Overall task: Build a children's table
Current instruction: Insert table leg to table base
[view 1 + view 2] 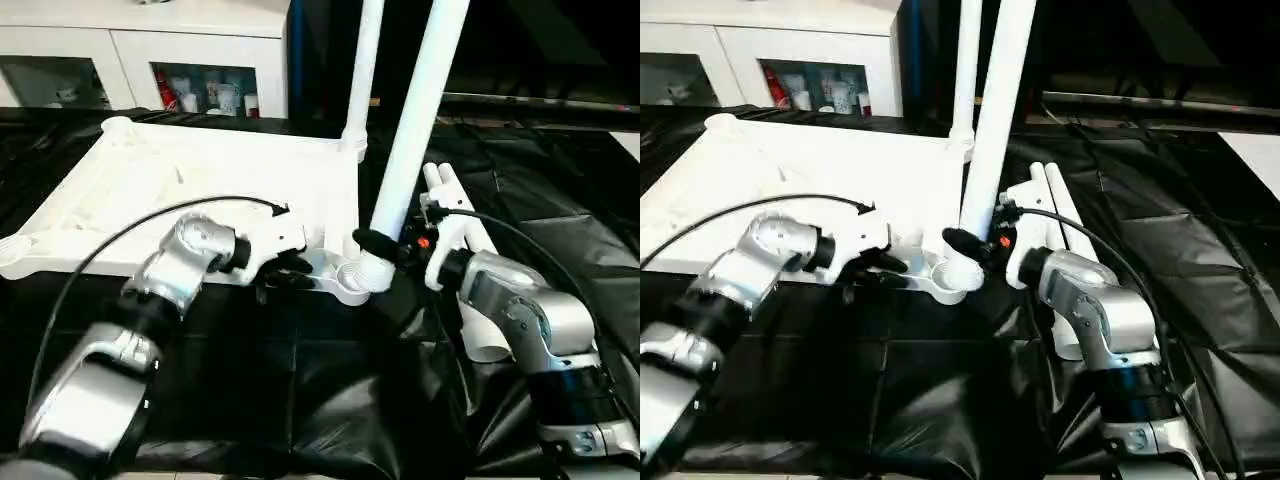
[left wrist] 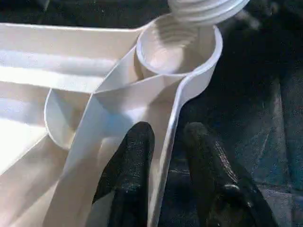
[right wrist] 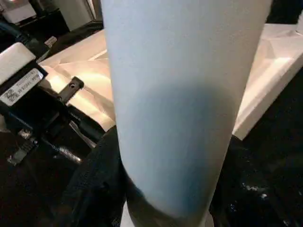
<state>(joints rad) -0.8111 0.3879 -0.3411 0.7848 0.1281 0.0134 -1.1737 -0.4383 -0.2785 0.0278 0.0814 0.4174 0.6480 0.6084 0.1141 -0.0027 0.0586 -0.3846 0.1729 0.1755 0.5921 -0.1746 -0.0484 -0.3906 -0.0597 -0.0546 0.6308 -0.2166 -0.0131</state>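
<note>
The white table top [image 1: 200,180] lies underside up on the black sheet. One leg [image 1: 362,70] stands upright in its far right corner. My right gripper [image 1: 385,245] is shut on a second leg [image 1: 415,120], held nearly upright, leaning slightly. Its threaded end [image 2: 203,9] sits just over the near right corner socket [image 2: 177,45]. My left gripper [image 2: 169,128] is open at the near rim [image 2: 163,179] beside that socket, with one finger [image 2: 137,156] inside the rim and the other outside. Two more legs [image 1: 455,215] lie to the right.
A white cabinet [image 1: 200,60] with glass doors stands behind the table top. The crumpled black sheet [image 1: 330,400] covers the work surface in front and to the right. A black cable [image 1: 130,235] arcs over my left forearm.
</note>
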